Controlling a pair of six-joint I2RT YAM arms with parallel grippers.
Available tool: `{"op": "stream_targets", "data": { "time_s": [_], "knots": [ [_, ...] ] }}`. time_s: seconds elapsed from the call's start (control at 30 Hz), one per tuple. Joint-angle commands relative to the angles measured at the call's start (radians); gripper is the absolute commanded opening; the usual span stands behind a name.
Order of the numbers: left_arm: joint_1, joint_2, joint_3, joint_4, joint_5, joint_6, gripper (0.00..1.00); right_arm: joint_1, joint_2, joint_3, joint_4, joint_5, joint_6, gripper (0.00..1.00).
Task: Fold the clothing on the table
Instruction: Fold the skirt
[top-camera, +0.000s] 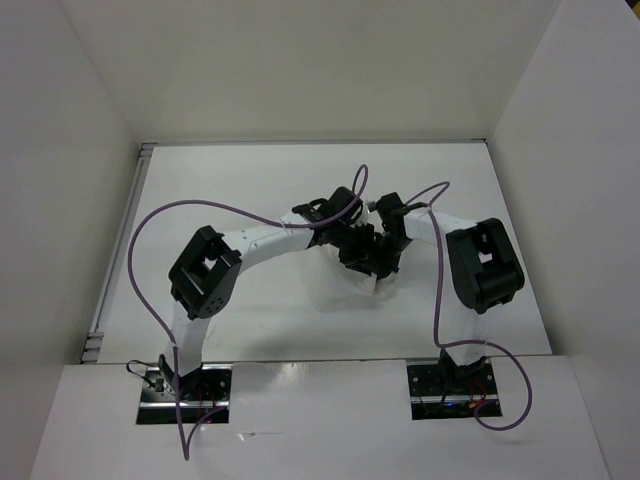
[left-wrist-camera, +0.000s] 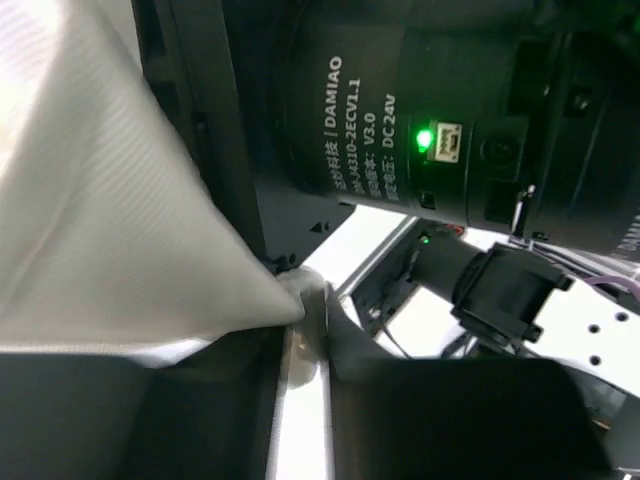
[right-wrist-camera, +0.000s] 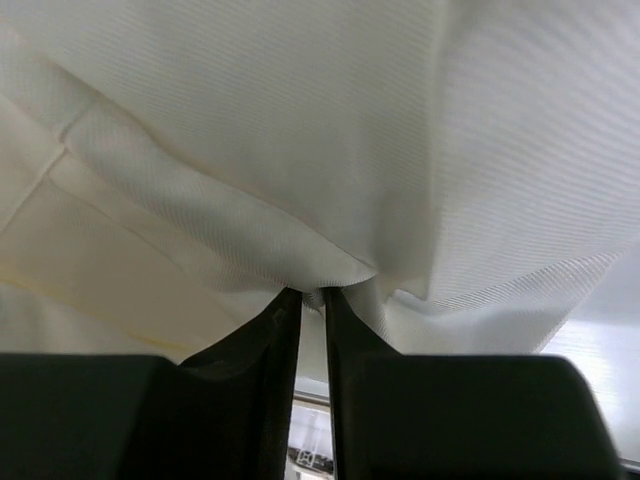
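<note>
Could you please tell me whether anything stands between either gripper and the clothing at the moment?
Nothing visible does. The left gripper pinches a gathered tip of the clothing, and the right gripper is closed on a fold of it, so both have direct contact with the fabric.

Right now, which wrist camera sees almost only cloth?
The right one: white clothing fills the view above the right end effector. The left one also shows a black motor with a green light.
</note>
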Motion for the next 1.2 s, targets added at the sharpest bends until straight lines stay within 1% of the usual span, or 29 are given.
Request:
{"op": "stream_targets", "data": {
  "time_s": [0.0,0.03,0.1,0.13,0.17,0.2,0.27,0.33,0.4,0.5,0.6,0.63,0.7,0.73,0.8,0.87,0.93,0.97,1.03,1.07,1.17],
  "knots": [
    [-0.008,0.042,0.053,0.125,-0.003,-0.065,0.35,0.013,-0.013,-0.032,0.074,0.027,-0.003,0.21],
    [-0.008,0.042,0.053,0.156,-0.003,-0.074,0.46,0.012,-0.051,-0.032,0.074,0.027,0.006,0.21],
    [-0.008,0.019,0.04,0.189,-0.003,-0.087,0.55,-0.017,-0.095,-0.032,0.065,0.027,0.006,0.25],
    [-0.008,0.008,0.04,0.199,-0.018,-0.096,0.62,-0.017,-0.117,-0.032,0.05,0.027,0.006,0.25],
    [-0.008,-0.002,0.04,0.211,-0.027,-0.096,0.68,-0.043,-0.157,-0.032,0.03,0.039,0.006,0.25],
    [-0.008,-0.022,0.031,0.238,-0.027,-0.105,0.7,-0.052,-0.174,-0.032,0.019,0.039,0.006,0.25],
    [0.002,-0.032,0.031,0.265,-0.027,-0.116,0.71,-0.066,-0.217,-0.009,-0.008,0.085,0.015,0.25],
    [0.012,-0.062,0.066,0.291,-0.016,-0.125,0.72,-0.075,-0.244,0.009,-0.057,0.129,0.024,0.26],
    [0.023,-0.076,0.111,0.3,-0.016,-0.125,0.73,-0.113,-0.298,0.034,-0.102,0.195,0.033,0.26],
    [0.034,-0.117,0.135,0.3,-0.007,-0.125,0.75,-0.147,-0.382,0.069,-0.143,0.284,0.046,0.32],
    [0.043,-0.18,0.138,0.291,-0.041,-0.102,0.77,-0.156,-0.416,0.12,-0.214,0.369,0.046,0.32],
    [0.043,-0.197,0.122,0.291,-0.055,-0.102,0.79,-0.156,-0.416,0.134,-0.241,0.369,0.032,0.35],
    [0.054,-0.239,0.082,0.291,-0.064,-0.093,0.8,-0.156,-0.416,0.134,-0.263,0.378,0.007,0.37],
    [0.064,-0.249,0.073,0.291,-0.064,-0.093,0.8,-0.156,-0.416,0.143,-0.278,0.378,-0.006,0.41],
    [0.077,-0.28,0.031,0.279,-0.075,-0.084,0.8,-0.146,-0.427,0.143,-0.288,0.378,-0.025,0.42],
    [0.098,-0.326,-0.015,0.265,-0.075,-0.074,0.8,-0.146,-0.427,0.143,-0.277,0.318,-0.072,0.46],
    [0.109,-0.363,-0.11,0.256,-0.075,-0.064,0.8,-0.146,-0.412,0.121,-0.268,0.265,-0.103,0.48],
    [0.109,-0.406,-0.146,0.256,-0.075,-0.064,0.8,-0.146,-0.398,0.121,-0.268,0.265,-0.117,0.51],
    [0.12,-0.461,-0.219,0.266,-0.075,-0.064,0.8,-0.135,-0.361,0.121,-0.256,0.274,-0.14,0.55],
    [0.13,-0.476,-0.284,0.28,-0.063,-0.064,0.8,-0.135,-0.349,0.121,-0.24,0.274,-0.152,0.56],
    [0.152,-0.51,-0.354,0.28,-0.052,-0.084,0.8,-0.135,-0.294,0.121,-0.211,0.271,-0.169,0.58]
  ]
}}
